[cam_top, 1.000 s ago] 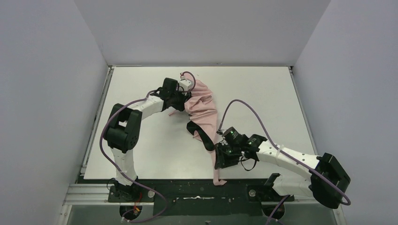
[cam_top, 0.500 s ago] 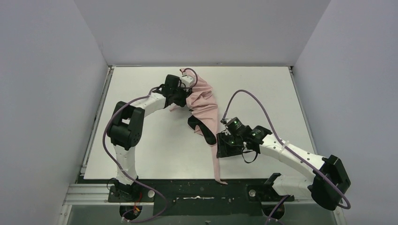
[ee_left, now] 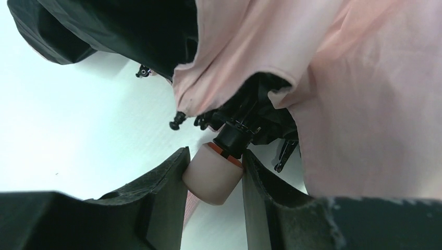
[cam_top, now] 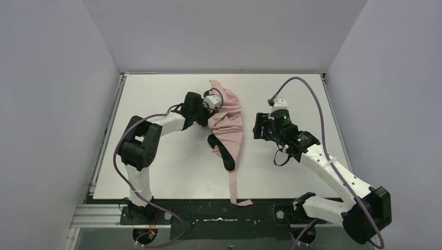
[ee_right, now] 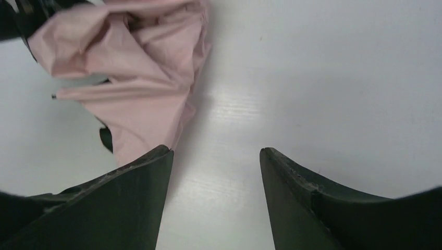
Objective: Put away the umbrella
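On the table (cam_top: pixel 156 166), the umbrella (cam_top: pixel 228 125) lay crumpled near the middle, its fabric trailing toward the near edge. The left gripper (ee_left: pixel 212 162) was clamped on its handle (ee_left: pixel 211 183). The right gripper (ee_right: pixel 215 153) hung spread and empty, just right of the fabric.

Fabric of the umbrella (cam_top: pixel 229 122) buries its shaft, and the left end effector (ee_left: pixel 215 156) covers the handle (ee_left: pixel 211 179) sides.

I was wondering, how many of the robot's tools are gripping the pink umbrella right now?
1. The left tool is shut on the handle of the pale pink fabric umbrella; the right tool hangs open beside its fabric, holding nothing.
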